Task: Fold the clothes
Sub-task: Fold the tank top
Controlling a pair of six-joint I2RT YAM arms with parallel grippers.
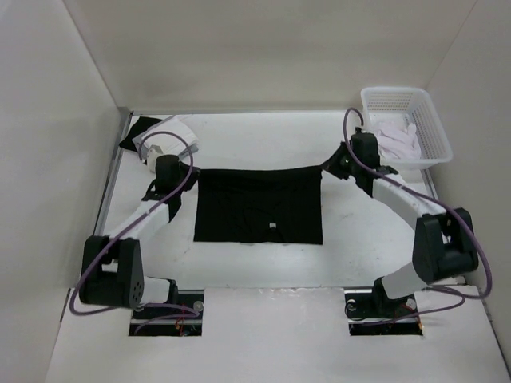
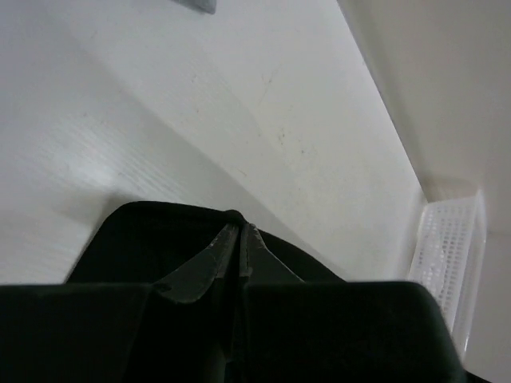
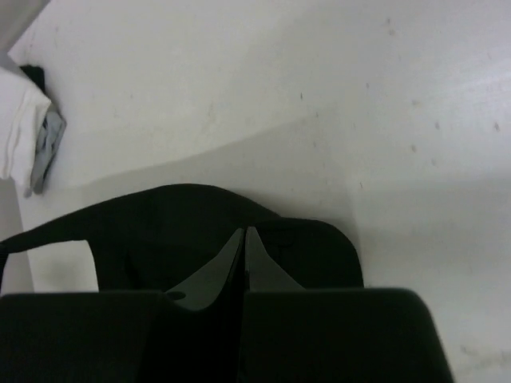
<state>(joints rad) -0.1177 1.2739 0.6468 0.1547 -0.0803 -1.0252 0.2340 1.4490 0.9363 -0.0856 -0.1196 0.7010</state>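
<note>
Tank top (image 1: 258, 206): it's the black one, held up by its far corners over the middle of your table (image 1: 351, 239). The far edge is pulled into a line between your two arms and sags a little in the middle.
Left gripper (image 1: 190, 172): it's sitting at the far-left corner of the tank top. On your left wrist cam the fingers (image 2: 209, 267) are nearly closed and black fabric is bunched right around the tips, so you've got that corner pinched.
Right gripper (image 1: 326, 166): pretty much the same deal at the far-right corner. The fingers (image 3: 214, 275) are closed tight on black fabric, and a strap loop trails off to the left in that wrist view.
Basket (image 1: 435, 132): white plastic, in the far-right corner of the table, near your right arm and clear of the tank top.
White garments (image 1: 397, 140): crumpled up inside the basket.
Cloth pile (image 1: 164, 134): a small white, grey and black heap in the far-left corner, just beyond your left wrist and not touching the tank top.
</note>
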